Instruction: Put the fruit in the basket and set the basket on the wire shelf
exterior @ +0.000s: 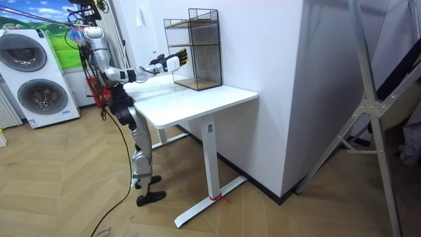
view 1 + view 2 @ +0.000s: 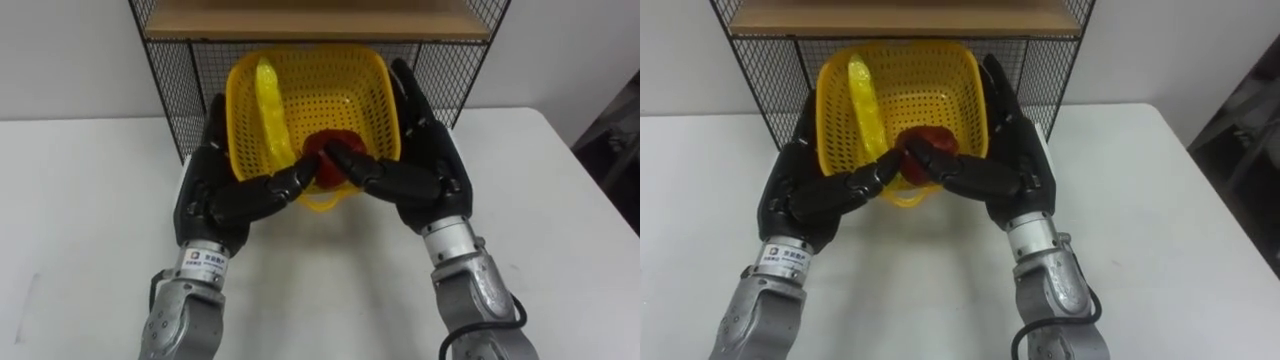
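Both hands, left [image 2: 215, 195] and right [image 2: 430, 170], clasped the yellow basket [image 2: 352, 85], fingers flat along its sides and thumbs hooked over its near rim. It hung just before the wire shelf [image 2: 175, 80], holding a banana [image 2: 270, 100] and a red fruit [image 2: 332, 176].

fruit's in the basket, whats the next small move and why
Probably ease the basket forward into the shelf, under the wooden board. The banana and red fruit are already inside, the left hand and right hand clamp its sides with thumbs over the near rim, and it hangs at the shelf's open front.
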### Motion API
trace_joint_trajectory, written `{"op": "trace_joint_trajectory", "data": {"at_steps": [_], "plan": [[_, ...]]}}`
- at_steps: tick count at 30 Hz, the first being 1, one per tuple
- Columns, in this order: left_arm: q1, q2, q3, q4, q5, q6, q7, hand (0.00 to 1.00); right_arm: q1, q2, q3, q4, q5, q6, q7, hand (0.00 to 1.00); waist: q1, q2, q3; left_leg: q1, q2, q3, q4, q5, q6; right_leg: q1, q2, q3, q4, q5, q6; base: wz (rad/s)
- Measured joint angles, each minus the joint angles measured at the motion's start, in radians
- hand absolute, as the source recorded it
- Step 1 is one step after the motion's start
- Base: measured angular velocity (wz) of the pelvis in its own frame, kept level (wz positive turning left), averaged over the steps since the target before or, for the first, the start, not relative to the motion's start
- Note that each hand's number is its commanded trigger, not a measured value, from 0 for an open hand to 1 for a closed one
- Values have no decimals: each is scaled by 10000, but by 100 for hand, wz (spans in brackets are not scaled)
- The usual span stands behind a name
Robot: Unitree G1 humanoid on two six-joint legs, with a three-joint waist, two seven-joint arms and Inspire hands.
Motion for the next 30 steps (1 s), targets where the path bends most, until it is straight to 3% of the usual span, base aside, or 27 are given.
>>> {"op": "trace_joint_trajectory", "data": {"at_steps": [5, 13, 15, 25, 30], "plan": [[-35, 17, 23, 81, -6, 0, 1, 0, -1, -7, 0, 11, 2, -1, 0, 0, 3, 75, 5, 115, 17, 56, -228, 80, -27, 75, 9, 18, -200, 128, -27, -5], [-409, 52, 51, 829, 25, 281, 221, 0, -173, -13, -53, 1005, 2, 219, -116, 0, -25, 203, 110, 385, 25, 156, -545, 207, -57, 247, 20, 108, -341, 213, -51, -4], [-853, 78, 106, 1425, 11, 463, 242, 0, -668, -40, -114, 1755, -34, 492, -231, 0, -102, 216, 156, 459, 26, 153, -615, 236, -65, 354, 22, 89, -411, 236, -61, 2], [-2883, 112, 659, 2653, 717, 1375, 819, 0, -2376, -241, -363, 2653, -32, 1575, -962, 0, -179, 141, 153, 718, 45, 267, -963, 460, -114, 419, 7, 77, -497, 294, -124, -3], [-3913, -185, 922, 4001, 823, 1885, 964, 0, -3194, -220, -421, 3248, 40, 2192, -1455, 0, -162, 127, 152, 798, 60, 274, -1013, 485, -135, 461, 14, 59, -509, 307, -144, 0]]}}
